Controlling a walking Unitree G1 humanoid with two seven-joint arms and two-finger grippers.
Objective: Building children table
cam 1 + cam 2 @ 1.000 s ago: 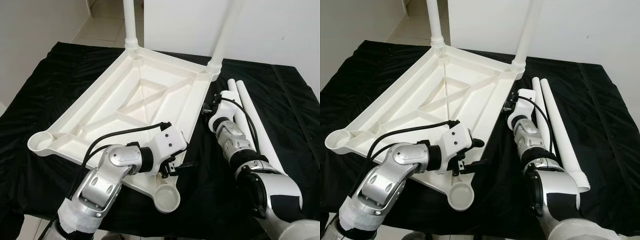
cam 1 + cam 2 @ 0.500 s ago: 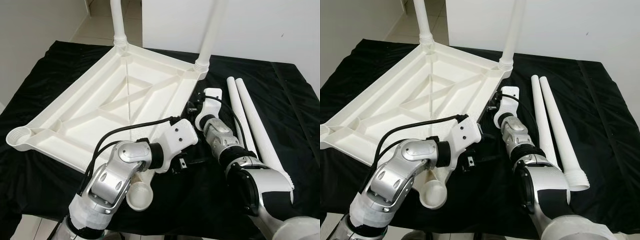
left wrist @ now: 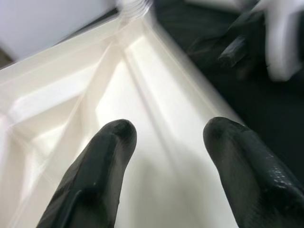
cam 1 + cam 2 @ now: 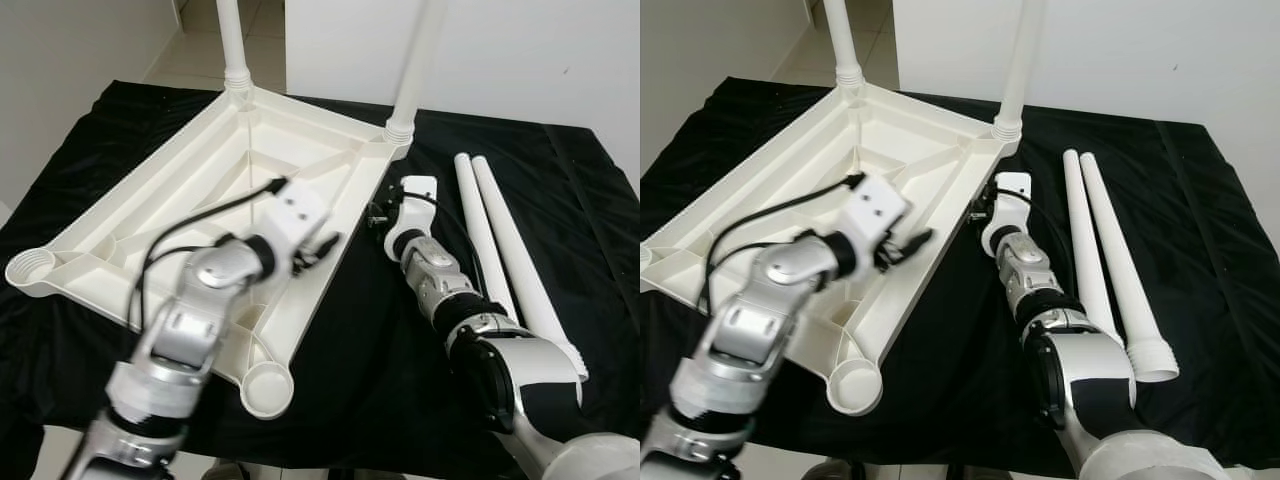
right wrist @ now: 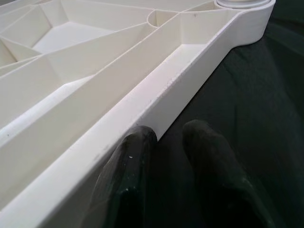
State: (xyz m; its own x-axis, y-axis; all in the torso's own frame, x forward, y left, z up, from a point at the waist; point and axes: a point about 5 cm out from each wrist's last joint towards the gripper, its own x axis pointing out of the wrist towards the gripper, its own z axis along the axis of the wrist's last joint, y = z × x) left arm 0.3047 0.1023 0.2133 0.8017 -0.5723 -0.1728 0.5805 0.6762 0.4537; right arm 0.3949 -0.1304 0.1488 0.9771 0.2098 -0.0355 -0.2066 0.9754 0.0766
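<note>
The left gripper is hovering with its two black fingers spread apart and holding nothing, just above the ribbed underside of the white plastic tabletop. From the head camera the left gripper is hanging over the tabletop's right long edge, with its silver arm reaching up from the lower left.

The right gripper is lying low on the black cloth, its fingers parted by only a narrow gap and gripping nothing, with one fingertip pressing up against the outer wall of that same long edge. From above, the right gripper sits just beside the tabletop's far right corner.

The tabletop is lying upside down on the cloth. Two legs are already standing upright in its far corner sockets, one on the left and one on the right. The two near sockets are empty. Two loose legs are lying side by side on the cloth, to the right of the right arm.

The likely risk is that a push on the rim from either gripper slides or tips the light tabletop on the cloth, swaying the tall fitted legs and loosening them
</note>
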